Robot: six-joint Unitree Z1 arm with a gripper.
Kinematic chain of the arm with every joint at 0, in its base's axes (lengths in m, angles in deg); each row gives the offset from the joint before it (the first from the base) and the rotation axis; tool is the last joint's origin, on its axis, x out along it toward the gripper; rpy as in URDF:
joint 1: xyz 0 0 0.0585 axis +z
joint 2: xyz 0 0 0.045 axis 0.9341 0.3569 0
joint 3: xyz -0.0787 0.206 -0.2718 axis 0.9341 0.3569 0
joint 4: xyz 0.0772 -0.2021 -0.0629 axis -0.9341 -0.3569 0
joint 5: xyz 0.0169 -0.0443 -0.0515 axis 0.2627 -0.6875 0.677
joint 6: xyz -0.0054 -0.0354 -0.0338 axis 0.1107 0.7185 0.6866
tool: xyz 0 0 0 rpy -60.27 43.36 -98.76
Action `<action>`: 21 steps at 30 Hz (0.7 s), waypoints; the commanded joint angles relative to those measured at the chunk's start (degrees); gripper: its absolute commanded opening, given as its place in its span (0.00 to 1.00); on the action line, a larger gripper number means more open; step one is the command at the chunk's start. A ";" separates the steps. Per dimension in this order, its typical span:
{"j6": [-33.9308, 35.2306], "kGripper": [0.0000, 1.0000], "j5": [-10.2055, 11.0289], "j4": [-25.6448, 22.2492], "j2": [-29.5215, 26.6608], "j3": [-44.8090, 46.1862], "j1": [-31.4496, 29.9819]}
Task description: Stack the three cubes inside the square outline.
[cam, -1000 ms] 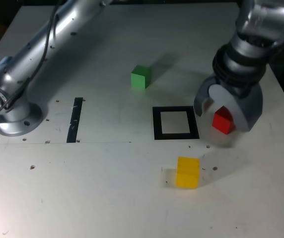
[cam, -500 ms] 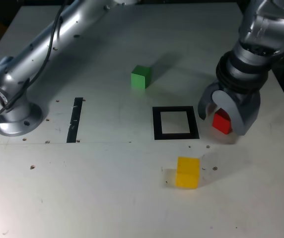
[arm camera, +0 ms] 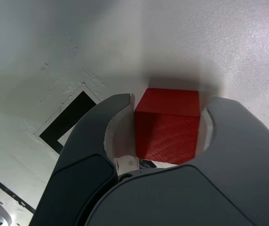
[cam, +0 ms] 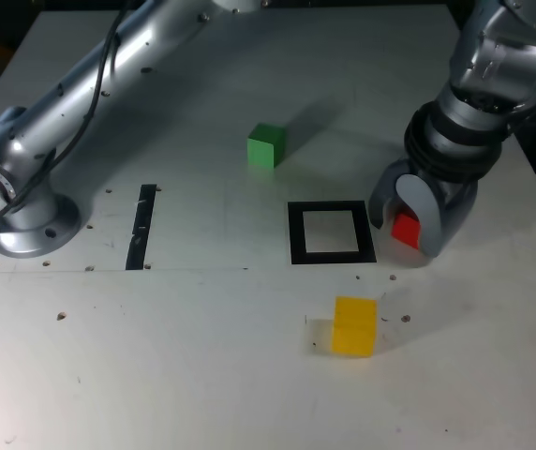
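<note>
A white table [cam: 202, 375] with small screw holes; darkness beyond its edges.

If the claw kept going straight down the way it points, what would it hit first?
Likely the table: the red cube already sits between the claw's jaws, and white tabletop lies just beyond; remaining depth unclear.

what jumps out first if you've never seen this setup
The grey gripper straddling a small red cube, just off the exterior view's right edge of the black square outline. A gap still shows beside the cube in the wrist view. The green cube and yellow cube sit apart on the white table.
</note>
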 commanded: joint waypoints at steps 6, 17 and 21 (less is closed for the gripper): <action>0.06 0.24 -0.31 -0.59 -0.57 0.22 0.03; 16.85 0.19 1.17 -6.07 -10.18 3.67 -2.64; 24.51 0.19 0.95 -5.90 -13.86 9.38 -2.36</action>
